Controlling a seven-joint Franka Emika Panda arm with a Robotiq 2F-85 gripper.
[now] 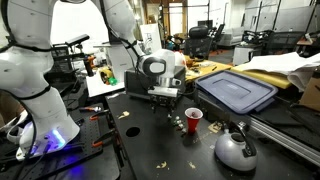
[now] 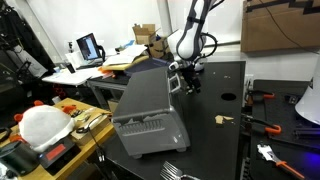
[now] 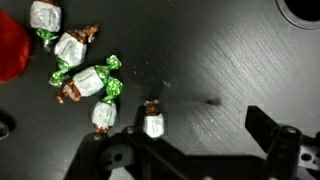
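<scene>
- The small silver foil-wrapped sweet with a brown twisted end (image 3: 152, 123) lies by itself on the black matte table (image 3: 215, 60), at the low middle of the wrist view.
- From the midpoint of the claw (image 3: 200, 132), this sweet lies at 9 o'clock. It is well off centre, close against the tip of the finger on that side. I cannot tell whether the two touch.
- Its long axis runs about 12 to 6 o'clock, with the brown twist at 12. It therefore lies crosswise to the claw's closing line, which runs 9 to 3.
- The claw is released, with its fingers spread wide and nothing between them. In both exterior views it hangs low over the table.
- Four more silver sweets with green and brown twists (image 3: 88, 82) run in a loose row from 9 o'clock to 10 o'clock of the lone sweet. The nearest of them is near it but apart.
- A red plastic cup (image 3: 8, 45) stands past that row at 10 o'clock, cut off by the picture's edge.
</scene>
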